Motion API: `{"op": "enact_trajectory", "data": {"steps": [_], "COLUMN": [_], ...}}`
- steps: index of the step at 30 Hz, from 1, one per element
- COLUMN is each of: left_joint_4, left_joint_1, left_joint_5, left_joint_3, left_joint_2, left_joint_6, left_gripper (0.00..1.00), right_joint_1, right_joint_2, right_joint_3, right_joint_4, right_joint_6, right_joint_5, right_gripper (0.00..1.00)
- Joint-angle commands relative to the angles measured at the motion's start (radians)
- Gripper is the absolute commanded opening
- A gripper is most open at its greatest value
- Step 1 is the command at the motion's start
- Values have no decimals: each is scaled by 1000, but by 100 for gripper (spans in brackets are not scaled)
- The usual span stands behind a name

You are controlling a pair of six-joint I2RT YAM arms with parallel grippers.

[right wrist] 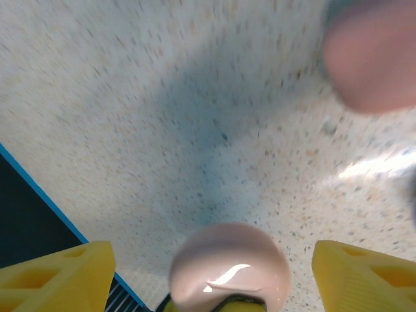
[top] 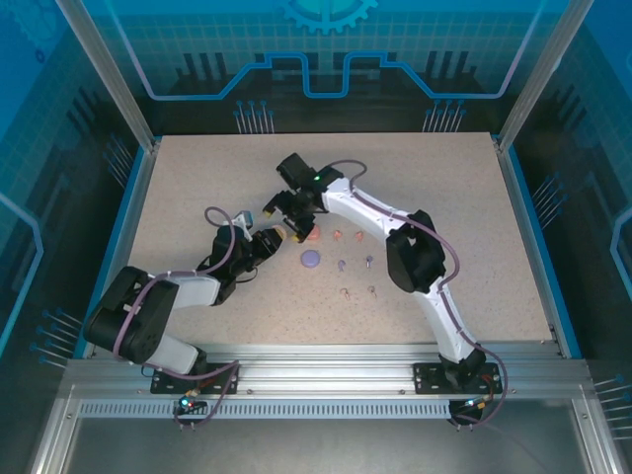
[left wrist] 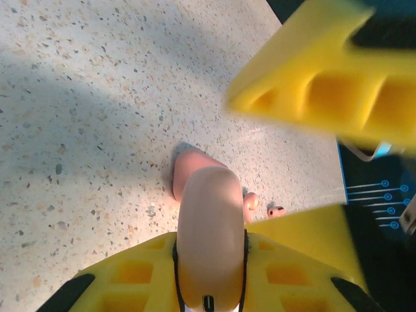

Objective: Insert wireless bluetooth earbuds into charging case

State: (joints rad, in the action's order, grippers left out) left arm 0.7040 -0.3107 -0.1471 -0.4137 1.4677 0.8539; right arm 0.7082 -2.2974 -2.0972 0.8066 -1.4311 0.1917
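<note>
L fingers [left wrist: 153, 260] squeeze the pink case [left wrist: 209, 221], R fingers [right wrist: 361, 276] wide beside it; prob next: open lid, then grab a bud [left wrist: 276, 210].

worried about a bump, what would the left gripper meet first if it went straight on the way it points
Probably the right gripper's open fingers: the left gripper is shut on a pale pink case, whose far end would touch them first; depth is unclear.
</note>
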Motion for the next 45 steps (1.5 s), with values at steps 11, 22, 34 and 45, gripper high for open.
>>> {"op": "enact_trajectory", "data": {"steps": [11,22,34,45], "left_joint_4": [-282,-457,-450,-424], "left_joint_1": [-2,-2,-2,-2], "left_joint_5": [-435,-543,-560,-577], "left_joint_3": [-233,-364,-391,-407], "left_joint_2": [-86,-65,-35,-76], "left_joint_6": [-202,-287,-282,-253], "left_gripper": [0,0,0,0], "right_joint_1": [-246,-247,-214,-298], "right_joint_2": [535,677,628,558], "right_joint_3": [630,963,963,1062], "right_joint_4": [-450,-751,-776,-863], "right_joint_6": [682,826,802,736], "right_joint_5": [188,471,452,439], "right_gripper": [80,76,72,66]}}
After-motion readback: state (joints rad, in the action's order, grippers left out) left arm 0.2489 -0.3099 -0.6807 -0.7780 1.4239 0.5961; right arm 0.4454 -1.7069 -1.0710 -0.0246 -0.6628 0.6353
